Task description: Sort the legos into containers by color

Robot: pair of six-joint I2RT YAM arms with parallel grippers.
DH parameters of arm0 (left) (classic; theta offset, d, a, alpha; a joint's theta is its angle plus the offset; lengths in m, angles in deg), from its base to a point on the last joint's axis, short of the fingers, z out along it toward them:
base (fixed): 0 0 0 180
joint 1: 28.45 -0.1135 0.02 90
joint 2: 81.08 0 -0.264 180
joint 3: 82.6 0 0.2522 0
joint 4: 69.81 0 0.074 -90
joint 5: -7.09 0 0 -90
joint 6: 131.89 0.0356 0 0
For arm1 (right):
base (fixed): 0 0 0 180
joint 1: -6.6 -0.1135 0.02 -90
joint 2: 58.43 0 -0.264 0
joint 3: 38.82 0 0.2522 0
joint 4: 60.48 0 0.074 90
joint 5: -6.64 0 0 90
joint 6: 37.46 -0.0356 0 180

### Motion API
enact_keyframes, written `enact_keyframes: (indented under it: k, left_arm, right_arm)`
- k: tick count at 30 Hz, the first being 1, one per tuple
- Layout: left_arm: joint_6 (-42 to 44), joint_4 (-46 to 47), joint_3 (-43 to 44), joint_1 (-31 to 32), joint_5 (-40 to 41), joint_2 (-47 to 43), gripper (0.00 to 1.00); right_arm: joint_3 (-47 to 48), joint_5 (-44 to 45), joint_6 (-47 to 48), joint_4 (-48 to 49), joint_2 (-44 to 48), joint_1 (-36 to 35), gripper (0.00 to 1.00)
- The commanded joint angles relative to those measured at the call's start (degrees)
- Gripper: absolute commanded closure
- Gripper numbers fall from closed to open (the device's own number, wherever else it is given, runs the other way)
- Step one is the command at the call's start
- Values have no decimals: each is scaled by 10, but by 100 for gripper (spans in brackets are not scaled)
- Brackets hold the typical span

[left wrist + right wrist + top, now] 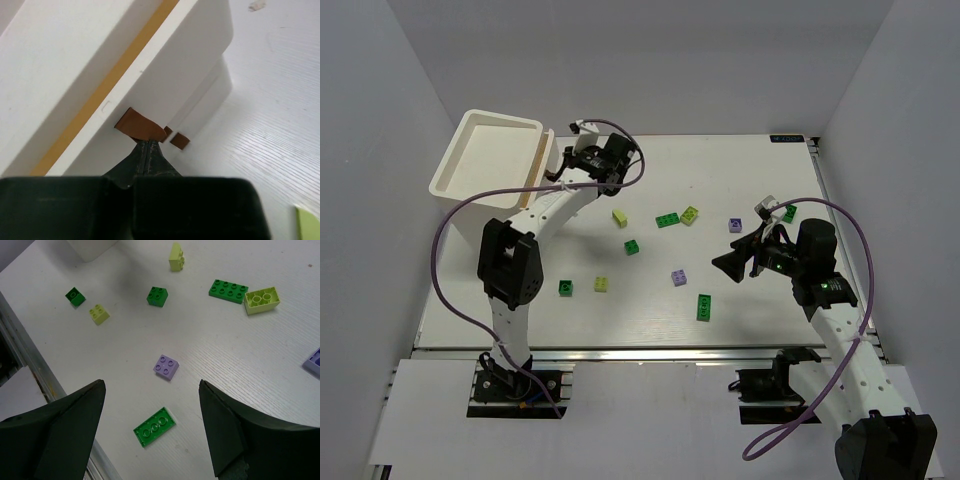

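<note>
L fingers (140,158) by drawer (167,65) knob (140,125), prob. touching

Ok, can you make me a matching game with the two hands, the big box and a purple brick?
Things:
1. left hand
2. right hand
3. box
4. lavender brick

Place or state:
a. open wide
b. far left corner of the table
c. shut, tips at a brown knob
d. lying studs up

Pairs: 1c, 2a, 3b, 4d.

Scattered legos (632,247) leave wide gaps; the tall box (498,119) blocks the far-left corner.
</note>
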Motion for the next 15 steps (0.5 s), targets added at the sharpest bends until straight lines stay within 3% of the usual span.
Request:
enact_keyframes:
  k: [1, 15]
  left_arm:
    - [32, 47, -7, 23, -50, -30, 100]
    - [44, 59, 5, 73, -129, -14, 100]
  right_arm:
    - [23, 2, -4, 9, -1, -1, 19]
    - [20, 5, -3, 11, -5, -2, 19]
